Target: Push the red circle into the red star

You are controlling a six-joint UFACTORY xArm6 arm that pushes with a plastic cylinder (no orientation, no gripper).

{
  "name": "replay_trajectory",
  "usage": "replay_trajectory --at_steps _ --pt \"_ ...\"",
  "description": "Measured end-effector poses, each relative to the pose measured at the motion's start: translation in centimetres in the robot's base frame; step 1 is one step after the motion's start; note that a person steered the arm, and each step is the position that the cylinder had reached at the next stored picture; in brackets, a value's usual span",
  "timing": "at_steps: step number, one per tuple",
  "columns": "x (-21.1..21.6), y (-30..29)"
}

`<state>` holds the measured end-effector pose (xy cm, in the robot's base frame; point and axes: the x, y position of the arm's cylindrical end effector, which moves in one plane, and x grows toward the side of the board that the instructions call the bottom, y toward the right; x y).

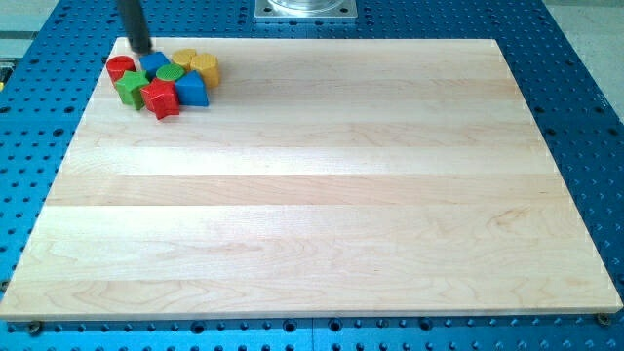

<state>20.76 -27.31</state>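
The red circle [120,67] lies at the left end of a tight cluster of blocks near the board's top left corner. The red star [160,98] sits at the cluster's lower edge, below and to the right of the circle. A green star [132,86] lies between the two red blocks and touches both. My tip [140,50] stands just above and to the right of the red circle, at the cluster's top edge, beside a blue block [154,63].
The cluster also holds a green circle [170,73], a blue cube [192,90], and two yellow blocks [183,58] [205,68]. The wooden board [322,195] lies on a blue perforated table. A metal mount [306,10] sits at the view's top.
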Motion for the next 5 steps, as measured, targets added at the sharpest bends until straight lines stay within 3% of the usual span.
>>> replay_trajectory --at_steps 2,5 --pt "4.3 -1.8" --pt "5.4 -0.1"
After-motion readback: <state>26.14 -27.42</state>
